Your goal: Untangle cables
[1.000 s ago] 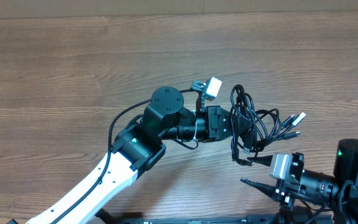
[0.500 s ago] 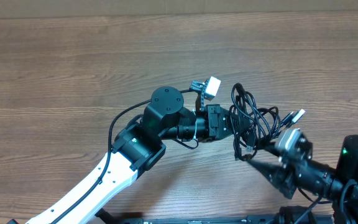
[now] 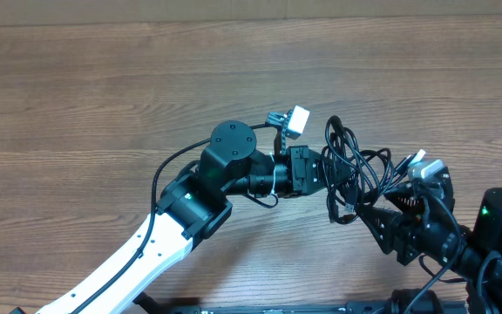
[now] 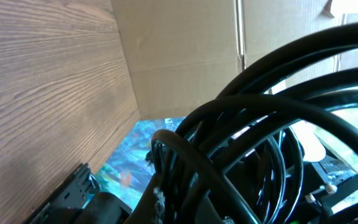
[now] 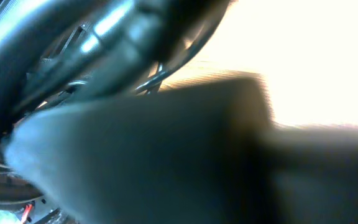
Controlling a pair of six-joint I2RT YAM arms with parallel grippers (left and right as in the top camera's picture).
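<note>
**Desk** (image 3: 103,87): wood-grain top. It is lying under both sets of fingers and running well beyond them on every side.

**Left arm** (image 3: 181,218): white and black, reaching in behind its own fingers and held well above the desk. This looks like an anchoring pose, so that the other arm has something fixed to pull against.

**Right arm** (image 3: 495,235): dark, coming in from the opposite side of the bundle, its wrist leaning toward the tangle.

**Cardboard panel** (image 4: 179,56): is standing beyond the left fingers, seen past the loops in the left wrist view.

**Cables** (image 3: 356,170): several thin black cords, knotted into one bunch of loops. They are sitting directly at the left fingers and between the two sets of fingers. In the left wrist view the loops (image 4: 272,124) are crowding right against the lens. The untangling looks barely begun, since no strand is lying free.

**Left fingers** (image 3: 322,171): are clamping tight on the near side of the bunch, pinning it.

**Right fingers** (image 3: 375,222): are pointing into the lower edge of the bunch, touching or just beside it. Their own view is blurred, with one dark finger (image 5: 142,143) filling it, so I cannot tell whether a strand is caught, but they are standing part open. Picking out one loop is probably the aim.

**White block** (image 3: 299,120): is sitting on the left wrist just behind the left fingers.

**Plug tip** (image 3: 416,159): silver, is sticking out of the bunch on the side away from the left fingers.
</note>
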